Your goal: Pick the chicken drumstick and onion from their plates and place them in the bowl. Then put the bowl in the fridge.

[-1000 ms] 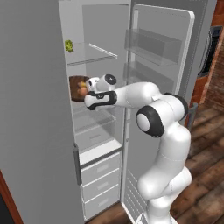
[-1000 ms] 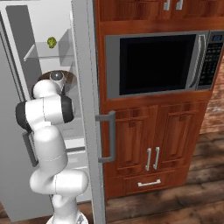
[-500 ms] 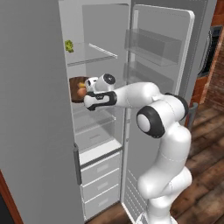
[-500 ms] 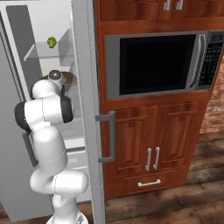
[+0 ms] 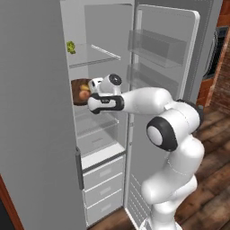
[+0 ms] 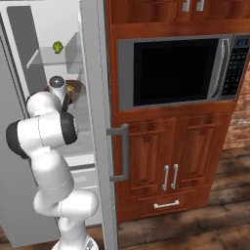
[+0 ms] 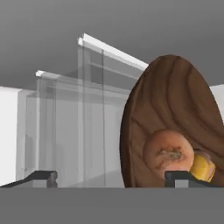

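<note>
Inside the open fridge (image 5: 108, 36), the arm (image 5: 148, 101) reaches in at mid height, and its hand sits just in front of the bowl (image 5: 80, 92). In the hand view the gripper (image 7: 111, 177) has its jaws spread wide: one dark tip stands at the far left and the other at the right, in front of the bowl's lower edge. Nothing lies between them, so the jaws are released and hold nothing.

The bowl (image 7: 175, 113) rests on a glass shelf (image 5: 96, 119) in the fridge, on the left side of the compartment in the left base view. The hand camera is rolled, so there the bowl appears as a tall brown oval with its grain plain. In it lie the onion (image 7: 168, 153), a round reddish-brown ball, and the drumstick (image 7: 202, 167), a yellowish piece touching the onion and partly hidden by the right tip. From the left base view the onion (image 5: 83, 95) shows as a small orange-brown patch in the bowl, just beside the hand.

In the right base view the bowl (image 6: 74, 90) shows dark behind the wrist, next to the edge of the fridge door (image 6: 95, 122).

On the shelf above sits a small green thing (image 5: 70, 46), well apart from the bowl. To the right of the fridge are a microwave (image 6: 178, 71) and wooden cabinets (image 6: 171, 161).
</note>
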You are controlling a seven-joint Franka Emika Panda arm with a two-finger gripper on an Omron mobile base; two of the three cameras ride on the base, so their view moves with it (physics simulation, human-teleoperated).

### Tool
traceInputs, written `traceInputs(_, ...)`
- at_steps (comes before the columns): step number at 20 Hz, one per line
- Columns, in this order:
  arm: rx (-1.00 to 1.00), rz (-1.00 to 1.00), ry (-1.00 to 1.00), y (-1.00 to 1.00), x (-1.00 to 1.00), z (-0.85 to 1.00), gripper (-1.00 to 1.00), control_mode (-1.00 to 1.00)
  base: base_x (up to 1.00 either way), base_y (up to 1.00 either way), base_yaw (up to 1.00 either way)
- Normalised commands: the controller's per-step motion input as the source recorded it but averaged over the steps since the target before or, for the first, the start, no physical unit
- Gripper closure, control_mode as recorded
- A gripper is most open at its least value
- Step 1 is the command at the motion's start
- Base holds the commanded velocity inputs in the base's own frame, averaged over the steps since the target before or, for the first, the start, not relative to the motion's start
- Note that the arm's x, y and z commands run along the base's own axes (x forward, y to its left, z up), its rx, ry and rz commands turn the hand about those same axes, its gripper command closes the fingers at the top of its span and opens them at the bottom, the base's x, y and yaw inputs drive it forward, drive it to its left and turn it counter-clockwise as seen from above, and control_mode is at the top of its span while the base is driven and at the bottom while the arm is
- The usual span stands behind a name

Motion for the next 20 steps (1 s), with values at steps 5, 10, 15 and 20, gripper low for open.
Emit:
traceInputs(5, 0.00, 0.01, 0.00, -0.09, -0.67, 0.18, -1.00, -1.00, 0.00, 0.00, 0.00)
traceInputs(10, 0.00, 0.00, -0.01, -0.11, -0.79, 0.16, -1.00, -1.00, 0.00, 0.00, 0.00)
traceInputs(15, 0.00, 0.00, 0.00, -0.20, -0.82, 0.19, -1.00, -1.00, 0.00, 0.00, 0.00)
traceInputs(20, 0.00, 0.00, 0.00, -0.28, -0.85, 0.22, -1.00, -1.00, 0.00, 0.00, 0.00)
